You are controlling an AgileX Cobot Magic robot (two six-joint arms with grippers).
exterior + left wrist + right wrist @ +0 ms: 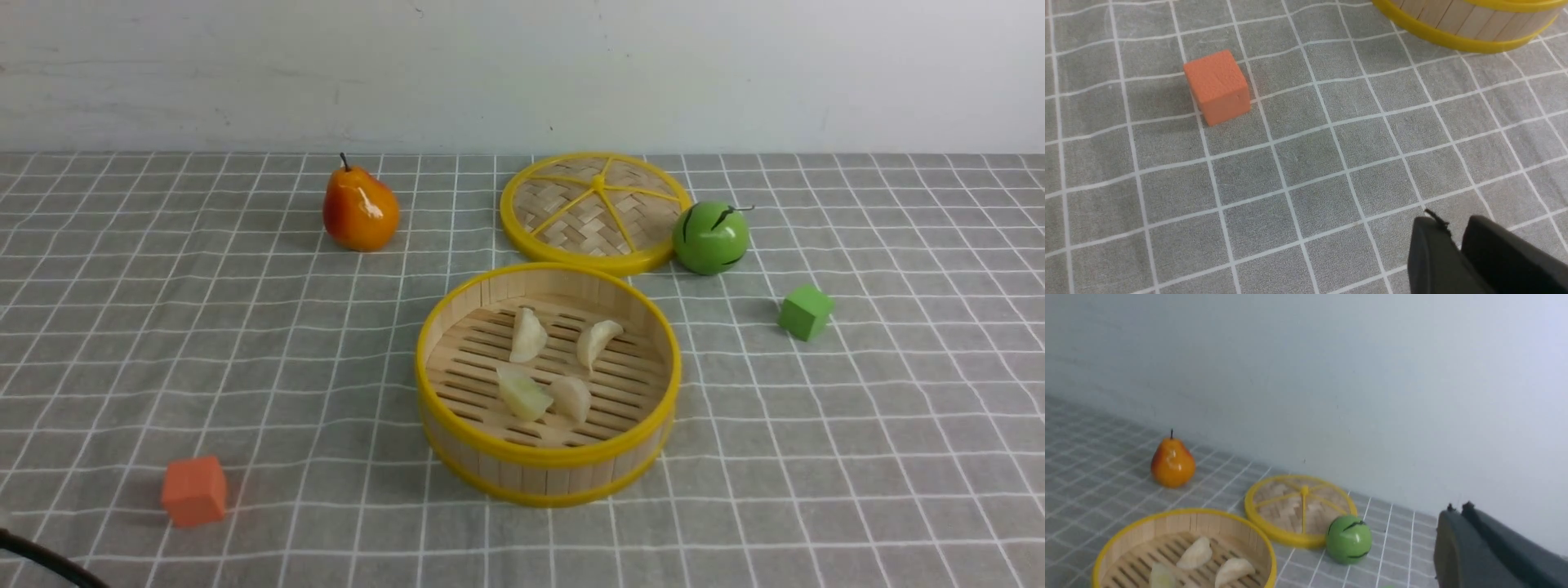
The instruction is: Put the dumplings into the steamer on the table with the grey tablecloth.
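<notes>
Inside the steamer (547, 384), mid-surface, all four dumplings (528, 335) lie on the slats. Right fingers (1457, 522) are pressed together, empty; left fingers (1457, 241) nearly together, pinching nothing. Risk: a retreating arm clipping the rim, jolting the basket toward 6 o'clock.

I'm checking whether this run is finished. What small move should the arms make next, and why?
Probably just retreat to rest with nothing more to pick. All four dumplings already lie on the slats inside the steamer, and none shows on the grey tablecloth. The right gripper is shut and empty, and the left gripper holds nothing near the orange cube.
</notes>
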